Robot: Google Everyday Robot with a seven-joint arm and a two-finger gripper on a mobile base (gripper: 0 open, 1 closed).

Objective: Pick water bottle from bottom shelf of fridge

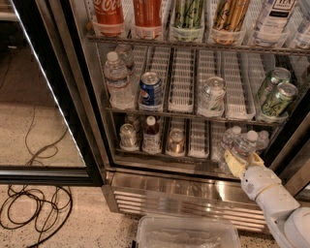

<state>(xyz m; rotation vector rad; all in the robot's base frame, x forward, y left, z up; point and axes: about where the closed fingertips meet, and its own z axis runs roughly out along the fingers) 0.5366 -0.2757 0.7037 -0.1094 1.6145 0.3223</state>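
Clear plastic water bottle (243,147), bottom shelf's (198,141) right edge, touches the gripper (245,160); clamped or not, unclear, so draw out straight.

My gripper (240,163), at the right end of the bottom shelf (197,154), covers the lower body of the water bottle (245,144); whether it grips cannot be read. The neighbouring clear bottles (226,140) overlap and blur together. My arm (278,206) leaves by the lower right corner. The top edge crops the fridge (184,191) and its upper-rack drinks (145,14). The clear bin (189,231) is cut by the bottom edge, the glass door (43,97) and floor cables (29,213) by the left.
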